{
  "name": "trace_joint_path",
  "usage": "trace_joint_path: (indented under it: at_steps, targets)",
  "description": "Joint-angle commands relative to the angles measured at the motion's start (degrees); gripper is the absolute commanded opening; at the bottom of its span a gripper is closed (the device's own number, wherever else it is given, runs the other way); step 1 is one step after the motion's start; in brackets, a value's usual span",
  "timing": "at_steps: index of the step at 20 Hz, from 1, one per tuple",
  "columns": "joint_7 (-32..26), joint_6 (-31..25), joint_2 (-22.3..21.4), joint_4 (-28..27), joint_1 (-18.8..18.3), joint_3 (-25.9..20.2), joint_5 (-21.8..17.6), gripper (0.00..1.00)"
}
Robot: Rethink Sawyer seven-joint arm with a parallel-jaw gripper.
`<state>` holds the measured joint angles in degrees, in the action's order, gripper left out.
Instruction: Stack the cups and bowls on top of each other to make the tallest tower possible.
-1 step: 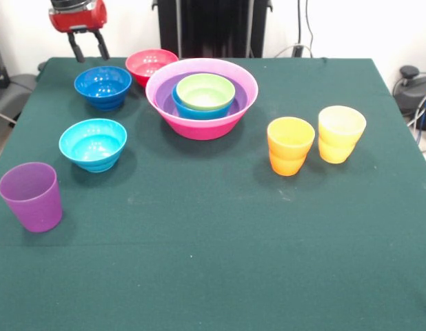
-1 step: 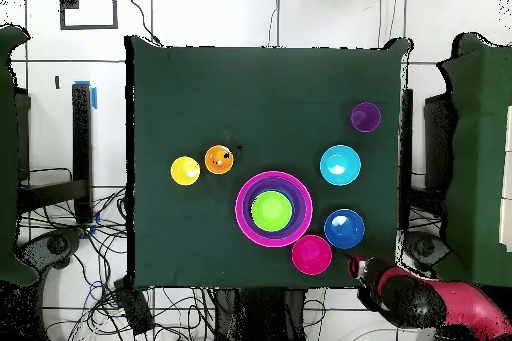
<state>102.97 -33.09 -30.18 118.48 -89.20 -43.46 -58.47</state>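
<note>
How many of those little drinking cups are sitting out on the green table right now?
3. The purple cup stands alone at one table edge, near the cyan bowl. The orange cup and yellow cup stand side by side across the table. None appears hidden.

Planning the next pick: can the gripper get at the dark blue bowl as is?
Probably yes. The open gripper hangs just behind the dark blue bowl, which sits apart from the red-pink bowl; nothing lies between them or over its rim.
</note>
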Motion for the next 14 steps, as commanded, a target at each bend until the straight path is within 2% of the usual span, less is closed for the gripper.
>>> trace_joint_path:
  at_steps: [1,8,14]
  targets:
    - [-20.5,-6.5,1.5,-6.0,1.5,-1.8,0.3,1.0]
    - [-18.6,-3.8,3.9,-7.1,3.0,0.3,-2.0,1.0]
    - [-15.4,-0.5,6.8,-8.8,5.1,2.3,-5.6,1.0]
